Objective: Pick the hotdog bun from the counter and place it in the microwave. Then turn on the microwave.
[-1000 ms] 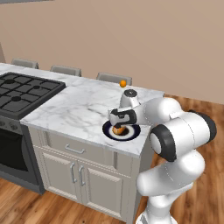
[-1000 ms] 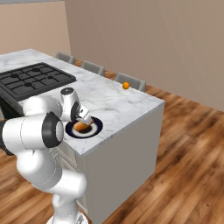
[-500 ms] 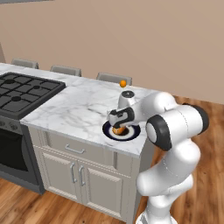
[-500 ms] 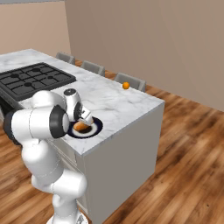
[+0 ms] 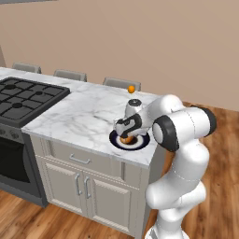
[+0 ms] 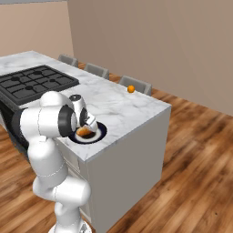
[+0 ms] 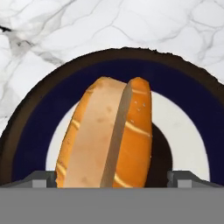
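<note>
Dark-rimmed plate on the counter carries the hotdog bun, and the gripper hangs right over it, fingers spread wide either side, bun directly between and below, untouched.

Even, soft, bright rendered light; no glare. The plate's dark centre shows beside the bun. Close view slightly coarse, edges jagged.

Hotdog bun on plate — on counter

Marble counter bears a plate, small orange.
</note>
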Motion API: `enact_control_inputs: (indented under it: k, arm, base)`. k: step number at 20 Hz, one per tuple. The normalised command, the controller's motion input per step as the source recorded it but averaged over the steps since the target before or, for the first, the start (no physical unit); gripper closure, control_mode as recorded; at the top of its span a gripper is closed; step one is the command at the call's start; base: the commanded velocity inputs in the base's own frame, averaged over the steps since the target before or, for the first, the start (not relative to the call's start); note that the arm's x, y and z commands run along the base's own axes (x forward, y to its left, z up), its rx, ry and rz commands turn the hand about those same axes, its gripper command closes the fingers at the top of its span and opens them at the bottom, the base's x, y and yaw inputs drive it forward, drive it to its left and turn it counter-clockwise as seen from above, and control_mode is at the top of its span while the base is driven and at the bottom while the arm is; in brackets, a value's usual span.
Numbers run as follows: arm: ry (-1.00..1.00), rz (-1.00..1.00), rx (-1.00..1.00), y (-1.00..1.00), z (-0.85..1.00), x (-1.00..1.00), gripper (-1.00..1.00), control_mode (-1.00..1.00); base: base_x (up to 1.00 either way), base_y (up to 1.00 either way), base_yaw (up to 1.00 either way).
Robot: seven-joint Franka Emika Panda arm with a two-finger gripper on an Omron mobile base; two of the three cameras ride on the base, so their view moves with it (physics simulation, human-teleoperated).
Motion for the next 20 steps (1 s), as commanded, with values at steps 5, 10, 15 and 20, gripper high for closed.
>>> enact_control_inputs:
  k: [5, 10, 15, 20]
  arm:
    - [0.02, 0.0, 0.0, 0.0, -0.2, 0.15, -1.0, -1.0]
    - [0.02, 0.0, 0.0, 0.0, -0.19, 0.14, -1.0, -1.0]
    - [0.04, -0.02, 0.0, 0.0, -0.2, 0.03, -1.0, -1.0]
    - [0.06, -0.03, 0.01, 0.0, -0.23, 0.0, 1.0, -1.0]
  base:
    - [0.0, 0.0, 0.0]
    - [0.0, 0.0, 0.0]
    - [0.0, 0.0, 0.0]
    - [0.0, 0.0, 0.0]
